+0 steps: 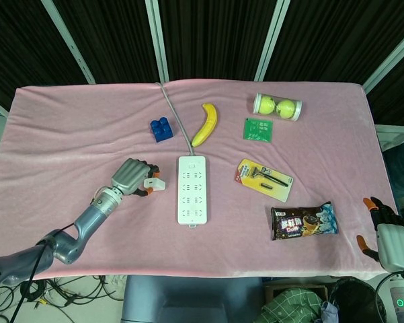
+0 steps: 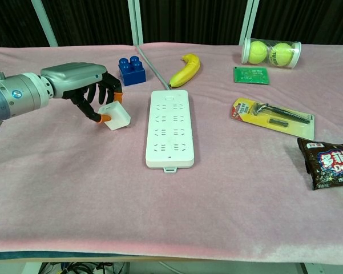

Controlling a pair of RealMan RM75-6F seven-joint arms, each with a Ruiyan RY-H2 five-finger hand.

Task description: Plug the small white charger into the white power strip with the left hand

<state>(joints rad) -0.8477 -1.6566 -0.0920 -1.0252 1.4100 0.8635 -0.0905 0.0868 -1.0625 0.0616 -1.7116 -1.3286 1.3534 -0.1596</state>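
At frame left, the small white charger [image 2: 114, 116] – judged light, rigid, smooth – is pinched at its sides by the left robot hand [image 2: 91, 91], just beside the power strip [image 2: 169, 128].

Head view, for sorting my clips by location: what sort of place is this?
Probably a robot lab test bench, not a home: a table under a pink cloth, dark curtain panels behind, and unrelated props like a banana and a tennis-ball tube.
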